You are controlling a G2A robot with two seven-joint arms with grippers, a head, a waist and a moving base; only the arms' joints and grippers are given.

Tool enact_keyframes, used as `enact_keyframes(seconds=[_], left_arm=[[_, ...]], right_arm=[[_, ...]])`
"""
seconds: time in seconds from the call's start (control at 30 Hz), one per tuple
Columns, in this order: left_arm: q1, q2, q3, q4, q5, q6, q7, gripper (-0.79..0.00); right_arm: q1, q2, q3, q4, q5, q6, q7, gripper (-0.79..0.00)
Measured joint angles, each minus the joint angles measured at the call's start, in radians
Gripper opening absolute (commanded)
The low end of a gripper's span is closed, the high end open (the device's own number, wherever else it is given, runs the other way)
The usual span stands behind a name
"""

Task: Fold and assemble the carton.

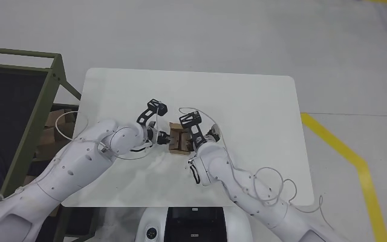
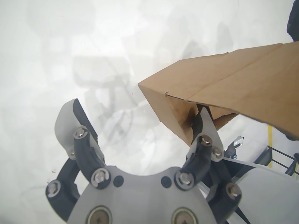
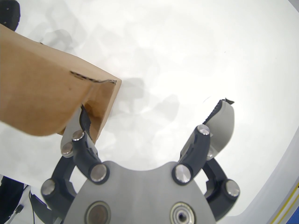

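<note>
Top view places the carton (image 1: pixel 179 139) on the counter (image 1: pixel 254 103). Your left pincer (image 2: pixel 137 108) stands wide, one finger inside the carton's open end; your right pincer (image 3: pixel 153 105) likewise at the opposite end. Risk: neither grips, so you may shove the carton sideways or crush a flap if one finger pushes harder than the other.

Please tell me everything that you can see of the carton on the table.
The carton is small, of plain brown corrugated cardboard, half-formed, with both ends open. It is over the middle of the white table, between the arms. One finger of the open left gripper is tucked into one end, one finger of the open right gripper into the other. Whether it rests on the table I cannot tell.
</note>
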Motion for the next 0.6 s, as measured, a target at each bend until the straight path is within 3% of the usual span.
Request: enact_keyframes(seconds=[0.6], left_arm=[[0.15, 0.04, -0.192, -0.102, 0.005, -0.01, 0.06, 0.0]], right_arm=[[-0.063, -0.018, 0.063, -0.028, -0.048, -0.058, -0.005, 0.0]])
